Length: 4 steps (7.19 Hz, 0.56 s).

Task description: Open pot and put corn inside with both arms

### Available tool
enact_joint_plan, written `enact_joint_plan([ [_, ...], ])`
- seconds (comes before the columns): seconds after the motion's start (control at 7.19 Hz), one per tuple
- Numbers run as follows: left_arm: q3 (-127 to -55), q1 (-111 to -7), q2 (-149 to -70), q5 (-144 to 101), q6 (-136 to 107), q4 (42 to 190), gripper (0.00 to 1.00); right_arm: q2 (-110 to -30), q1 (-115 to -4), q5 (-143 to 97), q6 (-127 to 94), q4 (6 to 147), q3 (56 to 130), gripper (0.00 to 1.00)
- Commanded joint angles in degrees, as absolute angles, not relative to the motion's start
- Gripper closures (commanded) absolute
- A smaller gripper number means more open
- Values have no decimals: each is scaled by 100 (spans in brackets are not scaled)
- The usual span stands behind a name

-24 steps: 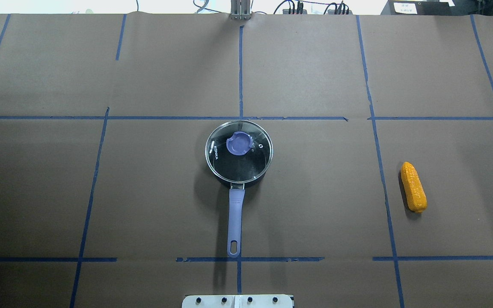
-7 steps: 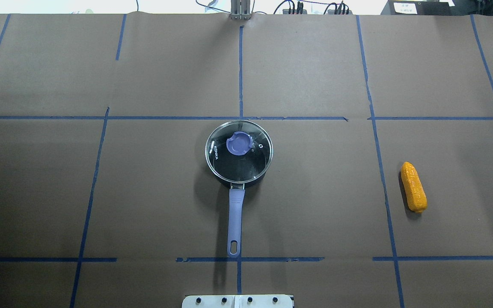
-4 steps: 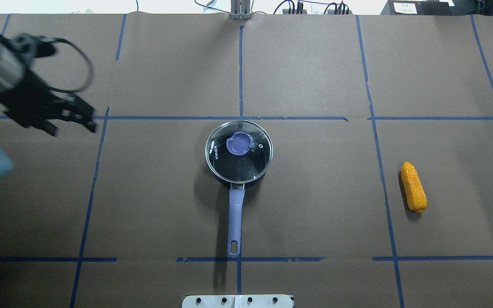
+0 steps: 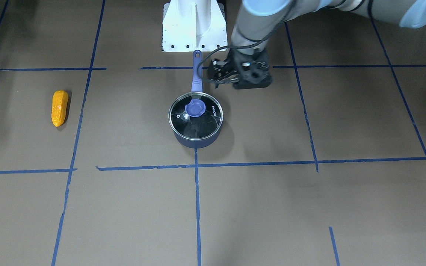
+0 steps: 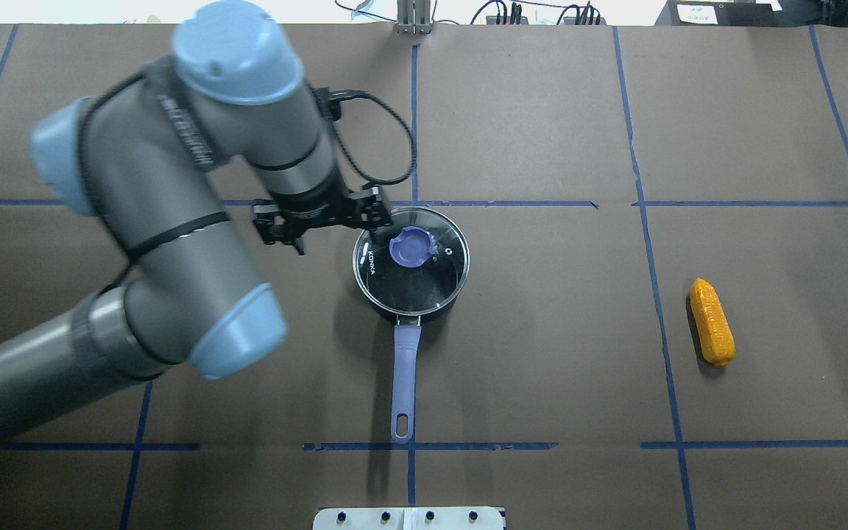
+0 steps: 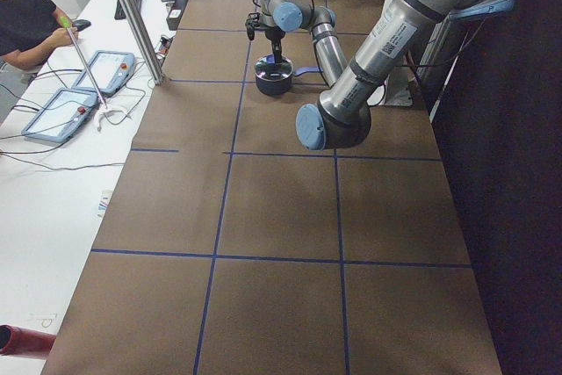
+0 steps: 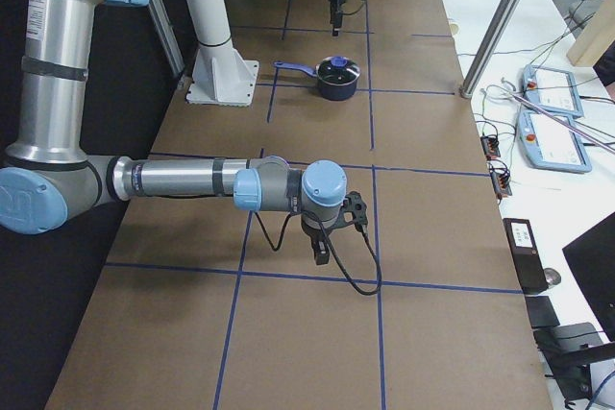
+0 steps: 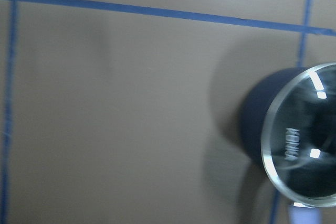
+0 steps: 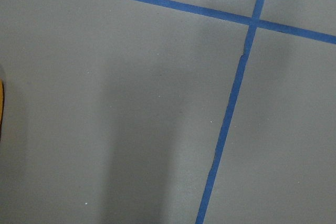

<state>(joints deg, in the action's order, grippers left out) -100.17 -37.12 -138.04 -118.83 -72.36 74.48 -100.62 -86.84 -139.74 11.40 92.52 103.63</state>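
Note:
The navy pot (image 5: 424, 313) stands mid-table with its glass lid (image 5: 424, 283) and purple knob (image 5: 411, 247) on, its purple handle (image 5: 403, 375) pointing toward my base. It also shows in the front view (image 4: 194, 142) and at the right of the left wrist view (image 8: 252, 124). My left gripper (image 5: 332, 234) hovers just left of the pot, open and empty; it also shows in the front view (image 4: 216, 77). The orange corn (image 5: 712, 322) lies far right on the table. My right gripper (image 7: 325, 242) shows only in the exterior right view, well above the table; I cannot tell its state.
Brown paper with blue tape lines (image 5: 414, 125) covers the table. My white base plate (image 4: 194, 27) sits behind the pot's handle. Pendants and cables (image 7: 548, 112) lie on the side bench. An orange sliver (image 9: 1, 103) edges the right wrist view.
My left arm has swept in from the far left to just beside the pot. The pot, lid and corn have not moved.

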Motion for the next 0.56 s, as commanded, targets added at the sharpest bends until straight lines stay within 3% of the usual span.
enact_joint_plan([
  [0.0, -9029, -3481, -14579, -11593, -7820, 7471, 0, -10063, -8675, -13983, 1134, 9255, 10362, 0],
  [0.42, -8431, -3384, -14843, -11584, -8462, 7831, 0, -10072, -8675, -13983, 1143, 9255, 10362, 0],
])
